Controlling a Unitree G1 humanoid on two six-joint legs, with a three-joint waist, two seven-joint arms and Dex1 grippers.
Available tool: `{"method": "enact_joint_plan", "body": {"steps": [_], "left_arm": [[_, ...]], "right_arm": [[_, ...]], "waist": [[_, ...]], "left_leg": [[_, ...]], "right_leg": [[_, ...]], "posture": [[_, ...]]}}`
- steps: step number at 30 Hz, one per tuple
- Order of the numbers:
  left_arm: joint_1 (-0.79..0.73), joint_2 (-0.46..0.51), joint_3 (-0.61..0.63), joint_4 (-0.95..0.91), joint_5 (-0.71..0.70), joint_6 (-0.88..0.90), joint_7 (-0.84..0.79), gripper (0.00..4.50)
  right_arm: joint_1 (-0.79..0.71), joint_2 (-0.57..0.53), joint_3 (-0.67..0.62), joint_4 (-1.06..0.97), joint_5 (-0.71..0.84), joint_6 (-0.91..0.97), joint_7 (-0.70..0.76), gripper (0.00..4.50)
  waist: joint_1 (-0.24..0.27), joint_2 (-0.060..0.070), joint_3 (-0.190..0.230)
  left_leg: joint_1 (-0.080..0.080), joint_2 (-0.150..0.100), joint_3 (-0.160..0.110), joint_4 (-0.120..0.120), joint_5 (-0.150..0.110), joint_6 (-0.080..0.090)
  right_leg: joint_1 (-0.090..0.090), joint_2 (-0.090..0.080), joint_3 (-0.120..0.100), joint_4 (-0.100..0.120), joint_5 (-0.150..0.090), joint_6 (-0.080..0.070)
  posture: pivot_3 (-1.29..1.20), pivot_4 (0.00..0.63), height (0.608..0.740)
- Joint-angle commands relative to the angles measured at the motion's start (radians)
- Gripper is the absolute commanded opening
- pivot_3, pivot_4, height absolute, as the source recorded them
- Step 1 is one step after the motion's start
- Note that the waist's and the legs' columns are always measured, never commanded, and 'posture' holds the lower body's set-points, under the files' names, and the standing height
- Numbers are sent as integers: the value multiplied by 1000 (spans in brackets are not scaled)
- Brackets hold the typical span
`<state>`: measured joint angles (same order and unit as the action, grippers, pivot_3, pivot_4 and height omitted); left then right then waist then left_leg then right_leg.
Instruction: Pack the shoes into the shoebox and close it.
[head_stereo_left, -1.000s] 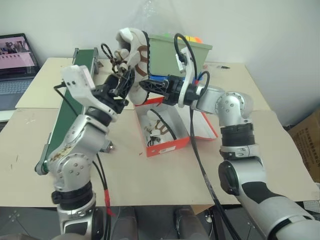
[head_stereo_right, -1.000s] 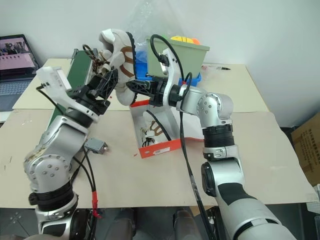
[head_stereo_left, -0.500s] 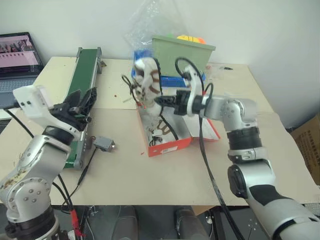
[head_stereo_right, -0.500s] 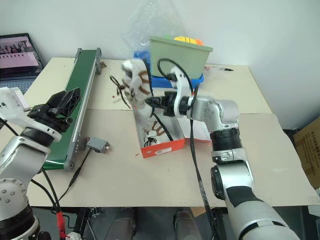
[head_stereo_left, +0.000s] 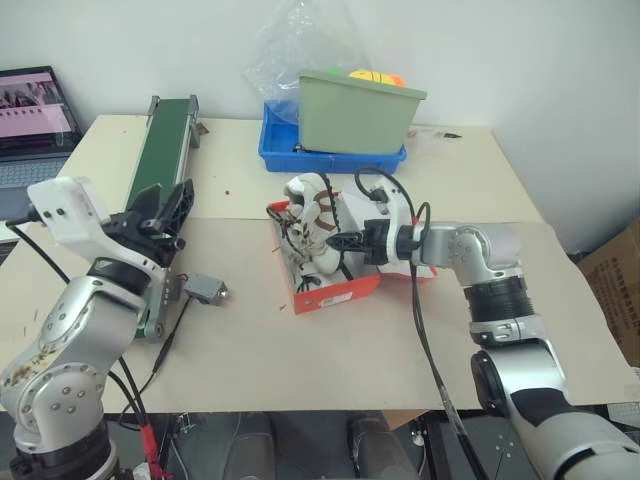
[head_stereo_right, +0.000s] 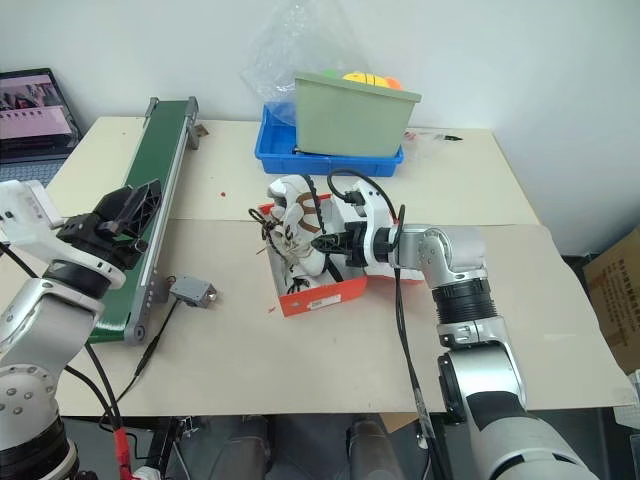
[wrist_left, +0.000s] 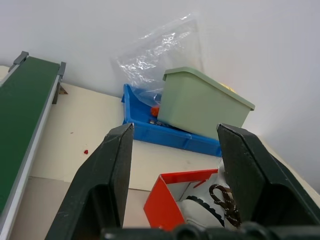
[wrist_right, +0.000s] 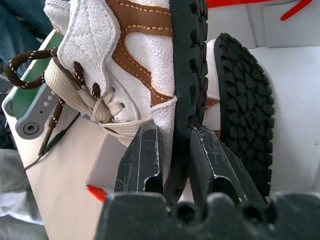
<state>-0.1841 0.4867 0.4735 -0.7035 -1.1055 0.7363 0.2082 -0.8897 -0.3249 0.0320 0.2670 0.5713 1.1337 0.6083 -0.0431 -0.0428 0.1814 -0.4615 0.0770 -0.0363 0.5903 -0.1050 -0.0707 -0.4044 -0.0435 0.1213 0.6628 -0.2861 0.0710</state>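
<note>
White suede shoe (head_stereo_left: 312, 215), sole pinched by right end effector (wrist_right: 172, 165), enters red cardboard shoebox (head_stereo_left: 335, 290); left end effector (wrist_left: 175, 165) gapes empty.

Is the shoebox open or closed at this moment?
Open. The shoebox shows its white inside, one shoe lies in it, and the right gripper holds the second shoe above it.

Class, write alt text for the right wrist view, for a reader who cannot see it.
The right gripper pinches the black treaded sole edge of a cream shoe with brown trim and laces, held on its side over the shoebox, whose inside is white. A second shoe lies inside the box, sole facing the camera.
</note>
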Motion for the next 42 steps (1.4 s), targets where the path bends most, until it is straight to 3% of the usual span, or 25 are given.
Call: {"method": "enact_joint_plan", "body": {"steps": [1,17,30,37,42], "left_arm": [[14,-3,-8,-47,-3,-36,6,2848],[113,-12,-21,-117,-7,-74,61,2848],[177,-29,-47,-151,4,-107,95,2848],[184,-19,-57,-171,-7,-110,123,2848],[179,-10,-56,-167,-16,-110,130,2848]], "right_arm": [[-29,-15,-16,-53,24,38,28,386],[11,-35,124,31,-37,24,151,386],[-116,-42,214,91,-84,-12,325,386],[-144,-35,282,198,-222,-230,369,386],[-224,-42,257,312,-304,-383,354,386]], "waist": [[1,0,0],[0,0,0],[0,0,0],[0,0,0],[1,0,0]], "left_leg": [[0,0,0,0,0,0],[0,0,0,0,0,0],[0,0,0,0,0,0],[0,0,0,0,0,0],[0,0,0,0,0,0]], "right_leg": [[0,0,0,0,0,0],[0,0,0,0,0,0],[0,0,0,-1,0,0],[0,0,0,-1,0,0],[0,0,0,-1,0,0]], "posture": [[0,150,740],[0,150,740],[0,150,740],[0,150,740],[0,150,740]]}}
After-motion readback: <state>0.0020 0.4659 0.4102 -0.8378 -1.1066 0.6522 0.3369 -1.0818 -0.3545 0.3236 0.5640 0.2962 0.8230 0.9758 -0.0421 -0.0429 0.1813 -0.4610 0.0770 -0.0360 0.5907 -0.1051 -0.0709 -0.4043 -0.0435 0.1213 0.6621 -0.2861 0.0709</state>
